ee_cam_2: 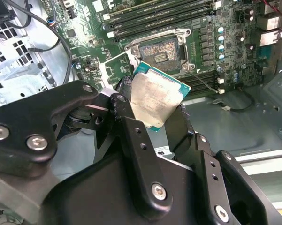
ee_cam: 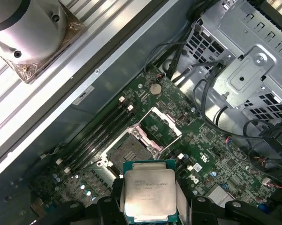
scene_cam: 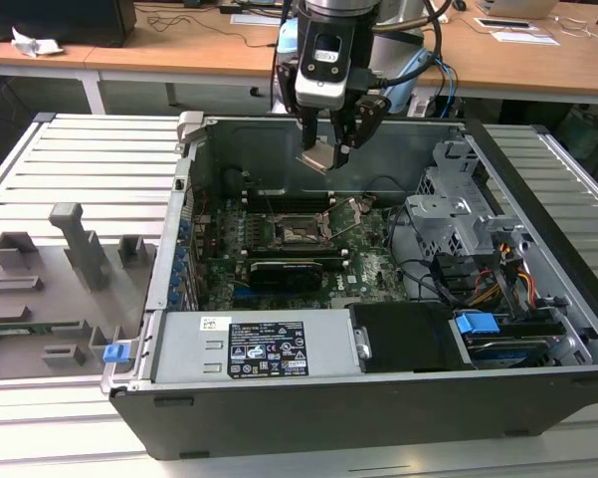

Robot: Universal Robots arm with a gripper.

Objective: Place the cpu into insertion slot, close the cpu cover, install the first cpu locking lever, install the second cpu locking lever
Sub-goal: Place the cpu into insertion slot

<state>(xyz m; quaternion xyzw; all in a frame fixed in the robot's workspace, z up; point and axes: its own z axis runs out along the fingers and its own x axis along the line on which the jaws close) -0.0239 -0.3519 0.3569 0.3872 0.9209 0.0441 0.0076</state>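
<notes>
The hand is clamped on the cpu, its black fingers pressing two opposite edges (the pale metal top shows in both wrist views). The chip hangs tilted in the air above the open computer case, well apart from the insertion slot, which lies bare on the green board. The cpu cover is flipped open just beside the slot. The case sits on a slatted grey worktop.

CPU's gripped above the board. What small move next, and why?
Probably ease the gripper down toward the insertion slot: the cpu is clamped between its fingers, in the air above the board and apart from the slot, which lies uncovered and empty.
</notes>
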